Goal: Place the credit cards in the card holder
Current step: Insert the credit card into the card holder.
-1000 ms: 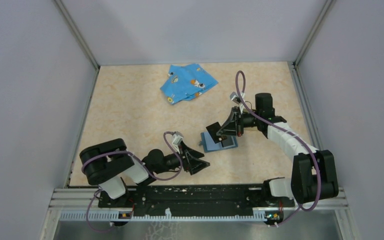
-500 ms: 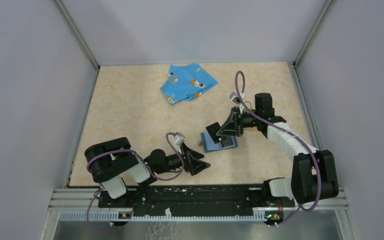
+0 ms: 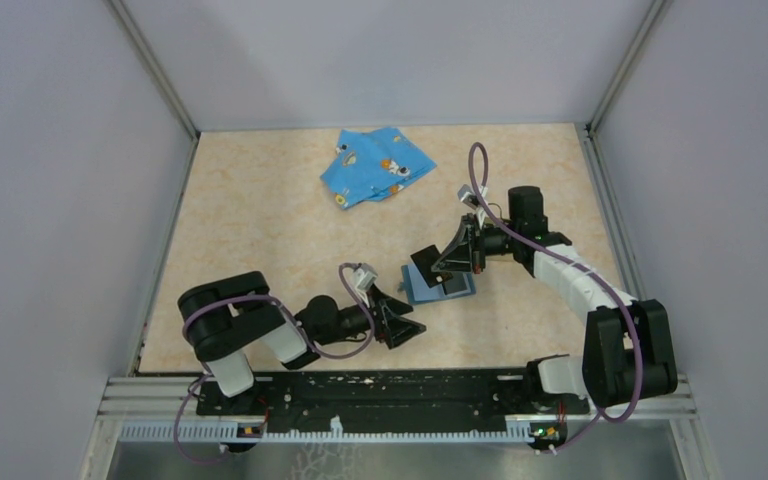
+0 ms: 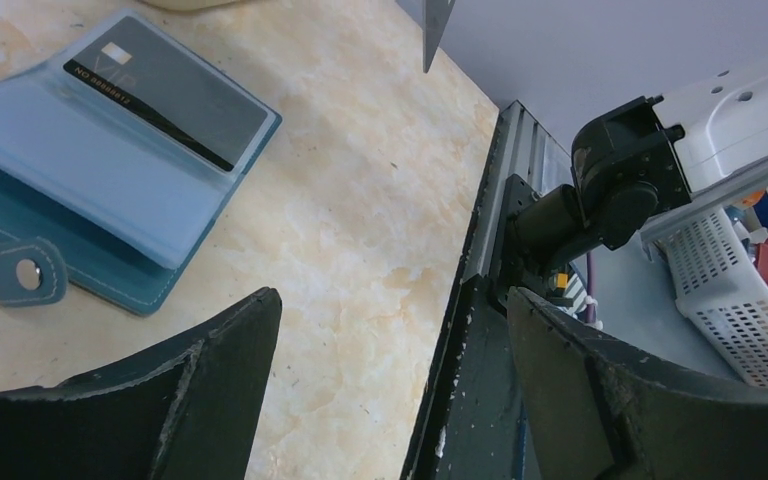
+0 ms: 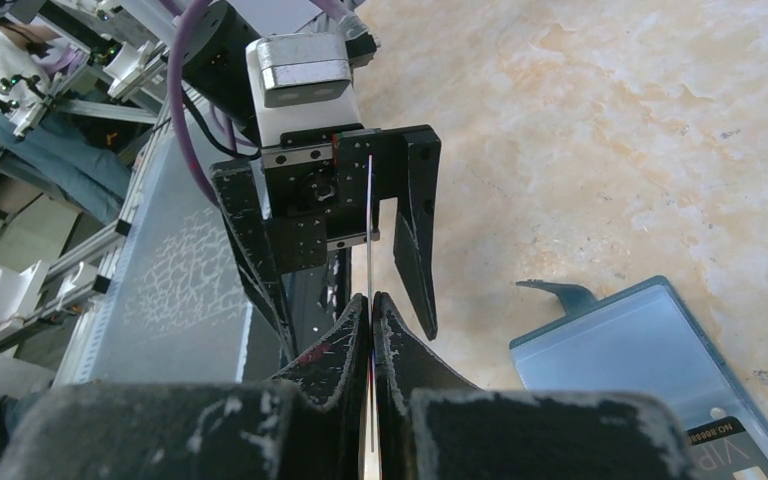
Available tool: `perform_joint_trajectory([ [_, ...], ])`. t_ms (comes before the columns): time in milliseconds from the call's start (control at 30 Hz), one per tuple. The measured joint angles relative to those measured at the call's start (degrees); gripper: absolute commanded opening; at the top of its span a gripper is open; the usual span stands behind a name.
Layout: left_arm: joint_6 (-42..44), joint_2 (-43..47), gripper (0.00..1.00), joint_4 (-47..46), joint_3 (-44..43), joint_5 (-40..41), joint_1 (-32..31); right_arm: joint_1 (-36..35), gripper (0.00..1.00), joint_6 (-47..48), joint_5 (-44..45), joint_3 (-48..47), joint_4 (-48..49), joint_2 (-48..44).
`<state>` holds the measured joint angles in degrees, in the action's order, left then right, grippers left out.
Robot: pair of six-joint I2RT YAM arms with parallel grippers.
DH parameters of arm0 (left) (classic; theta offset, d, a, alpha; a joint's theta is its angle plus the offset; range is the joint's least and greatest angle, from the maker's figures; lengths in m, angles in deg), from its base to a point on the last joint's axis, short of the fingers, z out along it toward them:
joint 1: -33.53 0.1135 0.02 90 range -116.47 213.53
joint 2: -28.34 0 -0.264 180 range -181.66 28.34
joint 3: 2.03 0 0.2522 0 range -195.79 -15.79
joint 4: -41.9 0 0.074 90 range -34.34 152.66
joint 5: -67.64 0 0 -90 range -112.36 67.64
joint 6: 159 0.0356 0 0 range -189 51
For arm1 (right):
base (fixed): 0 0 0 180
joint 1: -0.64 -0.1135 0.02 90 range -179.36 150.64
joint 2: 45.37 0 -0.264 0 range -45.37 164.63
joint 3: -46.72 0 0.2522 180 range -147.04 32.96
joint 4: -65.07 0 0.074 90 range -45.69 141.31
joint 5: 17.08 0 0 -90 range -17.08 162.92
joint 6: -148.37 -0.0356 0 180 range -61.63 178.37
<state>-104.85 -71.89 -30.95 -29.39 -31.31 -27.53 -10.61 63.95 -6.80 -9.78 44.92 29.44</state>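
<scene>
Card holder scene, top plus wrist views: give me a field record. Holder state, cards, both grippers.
card holder: open, lying flat
card in holder: one black card on the inner leaf
held card: edge-on, raised near the holder
right gripper: shut on held card
left gripper: open, empty, near the holder
cloth: far side, apart from both arms

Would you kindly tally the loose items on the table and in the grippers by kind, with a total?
Credit cards: 2, one in the card holder, one held by the right gripper.
Card holder: 1.
Cartoon-print cloth: 1.
Total: 4.
</scene>
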Motion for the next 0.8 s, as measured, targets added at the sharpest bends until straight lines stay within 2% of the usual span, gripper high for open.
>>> perform_joint_trajectory([
  [300,1.60,-1.51,0.87,-0.02,-3.32,-0.66,0.00,-0.24,0.00,-0.02,0.66,0.00,0.00,0.00],
  [800,-2.97,-2.54,0.60,-0.07,-11.23,-2.49,4.79,-0.61,0.00,-0.04,1.03,0.02,0.02,0.00],
])
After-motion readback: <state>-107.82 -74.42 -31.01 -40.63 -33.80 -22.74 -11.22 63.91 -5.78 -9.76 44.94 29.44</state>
